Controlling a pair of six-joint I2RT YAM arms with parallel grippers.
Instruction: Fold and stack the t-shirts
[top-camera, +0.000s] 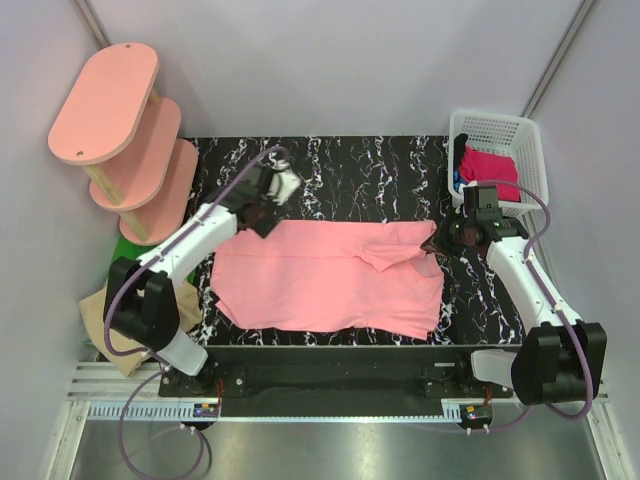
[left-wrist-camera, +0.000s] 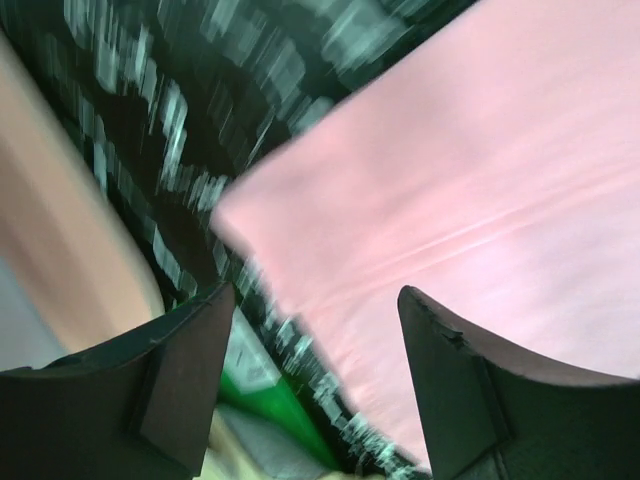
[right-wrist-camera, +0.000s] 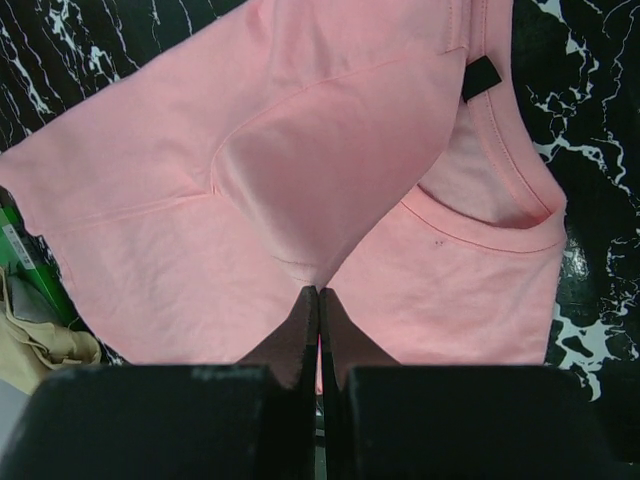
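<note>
Left fingers (left-wrist-camera: 460, 380) open at the upper-left corner of the salmon-pink t-shirt (top-camera: 320, 280) spread mid-frame on the desk (top-camera: 350, 170), right fingers (right-wrist-camera: 345, 345) clamped on its right edge, we judge folding underway and need a left grasp next.

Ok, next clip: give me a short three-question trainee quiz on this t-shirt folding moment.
1. True or false: the left gripper is shut on the light salmon-pink cloth t-shirt.
2. The bunched cloth in the white plastic lattice basket is: A tan, B magenta-red, C green?
3. What does the right gripper pinch?
Key: 1 false, its jaws stand open; 2 B; 3 a fold of the salmon-pink t-shirt.
</note>
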